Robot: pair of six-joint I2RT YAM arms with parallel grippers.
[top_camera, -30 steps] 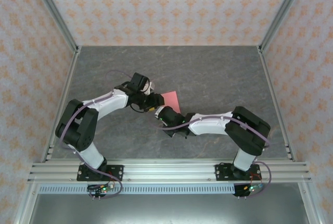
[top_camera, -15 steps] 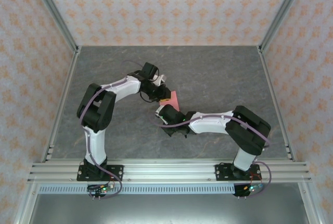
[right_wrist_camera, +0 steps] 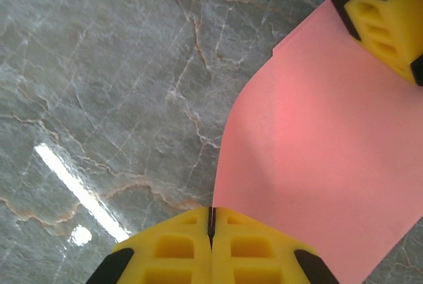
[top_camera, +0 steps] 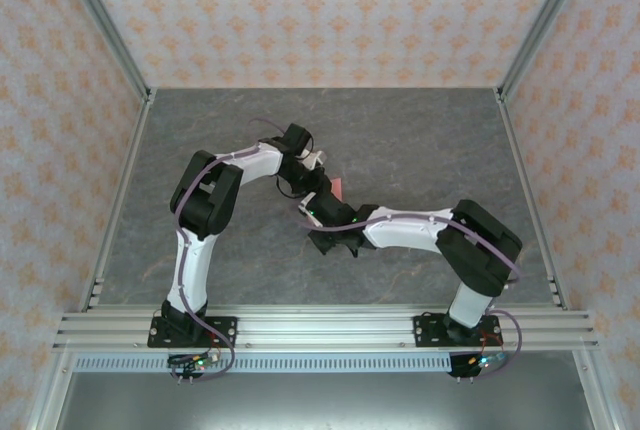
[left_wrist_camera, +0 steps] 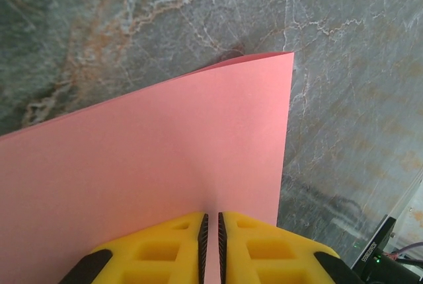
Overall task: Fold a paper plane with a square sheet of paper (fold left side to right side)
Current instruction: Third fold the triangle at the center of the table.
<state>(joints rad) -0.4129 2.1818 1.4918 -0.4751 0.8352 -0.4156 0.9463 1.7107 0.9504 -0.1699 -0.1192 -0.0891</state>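
We see the thin salmon-pink square sheet of paper [left_wrist_camera: 165, 158] bowed above the grey marble-patterned table [top_camera: 420, 140], near its centre. In its own wrist view, the left gripper [left_wrist_camera: 211, 221] is closing over the sheet's face. In the right wrist view, the right gripper [right_wrist_camera: 211, 214] is clenched on its 7 o'clock corner.

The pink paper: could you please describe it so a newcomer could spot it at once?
On the grey stone table, look mid-way, where the left gripper and right gripper meet. The right one pinches the pink paper, a thin plain sheet bowed upward. It alone is pink against the grey.
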